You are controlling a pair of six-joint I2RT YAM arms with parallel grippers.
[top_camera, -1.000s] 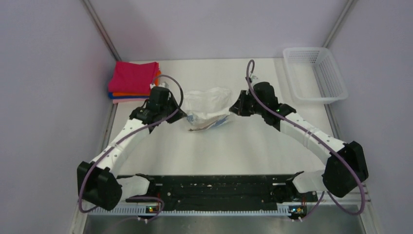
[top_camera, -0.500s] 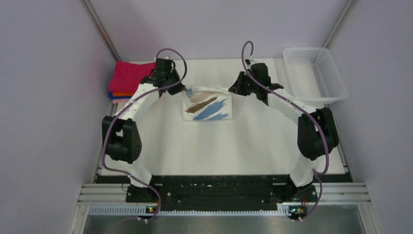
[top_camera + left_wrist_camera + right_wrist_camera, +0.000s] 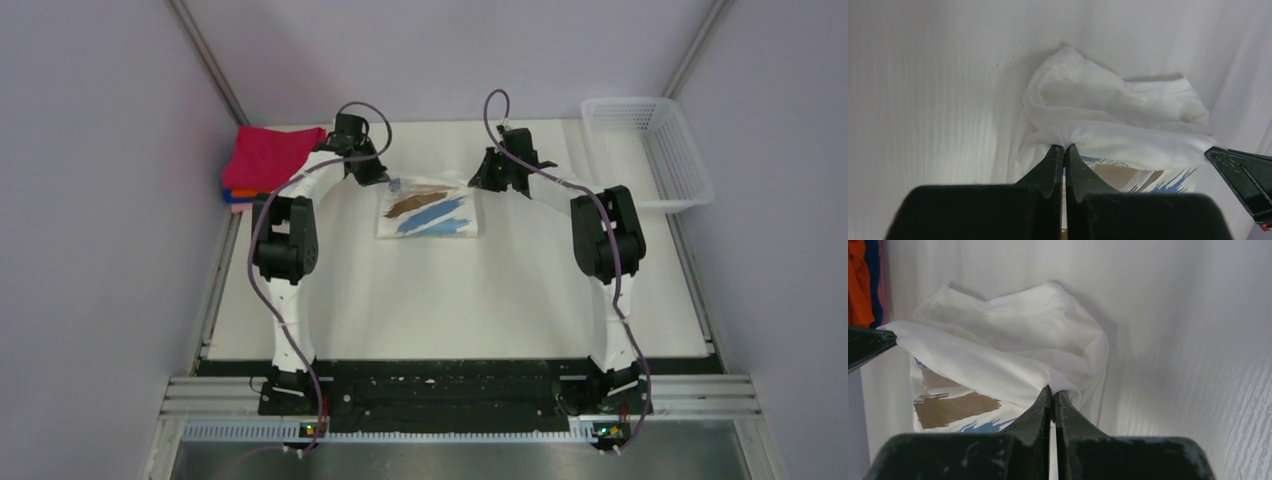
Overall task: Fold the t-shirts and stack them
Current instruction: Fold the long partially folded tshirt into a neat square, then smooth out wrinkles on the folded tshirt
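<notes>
Left gripper (image 3: pixel 1064 146) and right gripper (image 3: pixel 1052 389) each pinched tight on a thin edge of the white printed t-shirt (image 3: pixel 428 212), spread at the far centre of the table (image 3: pixel 450 300) near the folded stack (image 3: pixel 265 165); risk: uneven pull could slip so slight a bite, skewing the fold.

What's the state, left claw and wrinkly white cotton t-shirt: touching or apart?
Touching. The left wrist view shows the left claw shut on a pinched fold of the wrinkly white cotton t-shirt.
</notes>
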